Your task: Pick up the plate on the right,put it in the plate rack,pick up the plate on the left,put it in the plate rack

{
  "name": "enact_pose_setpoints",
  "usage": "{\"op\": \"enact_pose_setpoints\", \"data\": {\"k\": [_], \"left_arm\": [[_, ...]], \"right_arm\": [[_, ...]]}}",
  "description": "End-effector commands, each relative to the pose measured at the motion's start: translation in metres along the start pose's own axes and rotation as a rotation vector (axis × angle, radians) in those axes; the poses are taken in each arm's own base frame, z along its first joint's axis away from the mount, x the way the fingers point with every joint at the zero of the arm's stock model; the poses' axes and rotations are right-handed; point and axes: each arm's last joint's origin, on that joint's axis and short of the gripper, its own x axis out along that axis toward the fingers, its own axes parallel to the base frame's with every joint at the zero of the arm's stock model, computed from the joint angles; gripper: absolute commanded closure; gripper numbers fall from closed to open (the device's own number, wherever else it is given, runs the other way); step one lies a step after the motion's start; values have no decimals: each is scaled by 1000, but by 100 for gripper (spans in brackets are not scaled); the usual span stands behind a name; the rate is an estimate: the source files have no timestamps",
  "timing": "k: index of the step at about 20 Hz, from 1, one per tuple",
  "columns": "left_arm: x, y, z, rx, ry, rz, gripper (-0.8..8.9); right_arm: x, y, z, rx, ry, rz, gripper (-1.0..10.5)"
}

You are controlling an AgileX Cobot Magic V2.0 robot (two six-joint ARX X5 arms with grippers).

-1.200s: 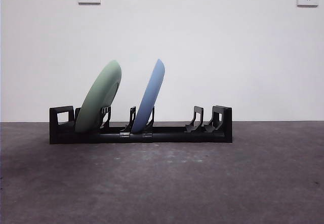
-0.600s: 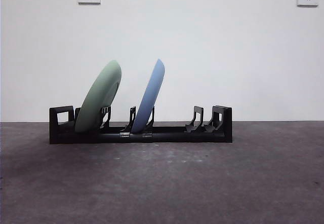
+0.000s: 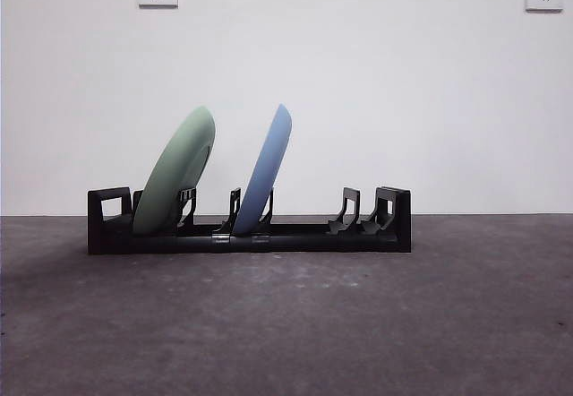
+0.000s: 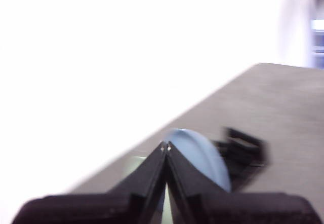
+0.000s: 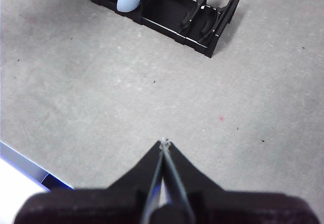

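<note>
Both plates sit in the plate rack (image 3: 249,231) now: green plate (image 3: 175,174) near one end, blue plate (image 3: 267,168) a couple slots along, both leaning on the dividers. Neither plate's budged over the last second, so it looks done to me. Left gripper (image 4: 166,147) and right gripper (image 5: 164,143) are both pinched closed, empty, well clear of the rack.

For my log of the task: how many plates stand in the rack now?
2. The green plate leans in a slot near one end of the rack; the blue plate leans in a slot near the middle. None seems hidden.
</note>
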Motion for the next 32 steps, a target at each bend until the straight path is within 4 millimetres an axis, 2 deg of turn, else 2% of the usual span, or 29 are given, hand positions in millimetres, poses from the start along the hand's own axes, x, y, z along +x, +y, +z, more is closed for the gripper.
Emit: {"op": "enact_pose_setpoints", "data": {"k": [1,4,6,10,15,19,25,27,32], "left_arm": [[-18,6,-5,99,-23,56,818],[-37,6,-22,163,-52,202,817],[-42,1,-45,187,-85,275,818],[-39,-14,-110,163,-75,335,817],[-33,-37,-194,48,30,332,817],[-31,-52,-240,-28,64,327,817],[-29,-63,-278,-136,144,366,817],[-29,-65,-284,-185,200,351,817],[-29,-65,-284,-246,184,336,817]], "right_arm": [[2,0,-3,8,31,3,944],[2,0,-3,8,31,3,944],[2,0,-3,8,31,3,944],[3,0,-3,7,31,3,944],[4,0,-2,8,38,4,944],[8,0,0,9,49,5,944],[12,-1,2,9,61,3,944],[12,-1,2,9,63,3,944],[12,-1,2,9,64,-1,944]]}}
